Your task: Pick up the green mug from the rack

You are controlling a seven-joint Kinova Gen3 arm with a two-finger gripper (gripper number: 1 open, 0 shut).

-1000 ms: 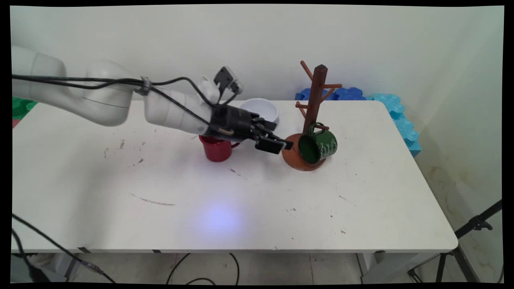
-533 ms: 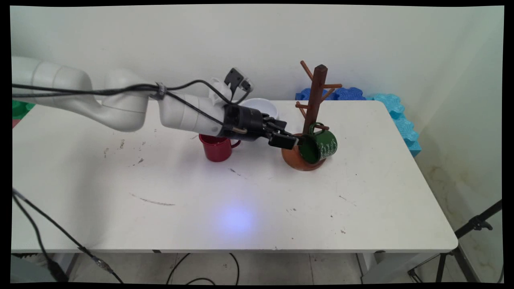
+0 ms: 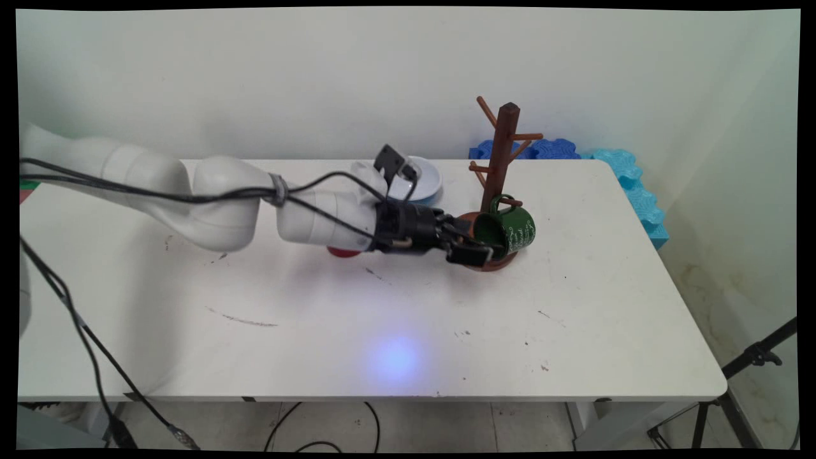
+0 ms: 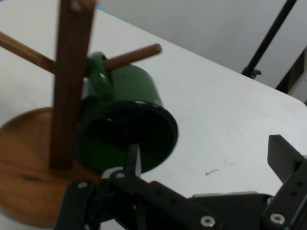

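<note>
A dark green mug [image 3: 515,228] hangs by its handle on the lowest peg of a brown wooden mug tree [image 3: 503,150], its mouth facing the arm. My gripper [image 3: 477,252] is low over the tree's round base [image 3: 494,262], right at the mug's mouth, and it is open. In the hand view one finger [image 4: 133,158] stands against the green mug's [image 4: 132,84] dark opening beside the mug tree's post [image 4: 69,72]. The other finger [image 4: 284,154] is out to the side over bare table. Nothing is held.
A red mug [image 3: 343,252] is mostly hidden behind the arm's wrist. A white bowl [image 3: 426,178] sits behind it near the far edge. Blue foam mats [image 3: 615,164] lie past the table's back right corner, and a black tripod [image 3: 752,358] stands at lower right.
The arm has swung right and down. The gripper went from left of the tree's base to the green mug's mouth, and the arm now covers most of the red mug.
</note>
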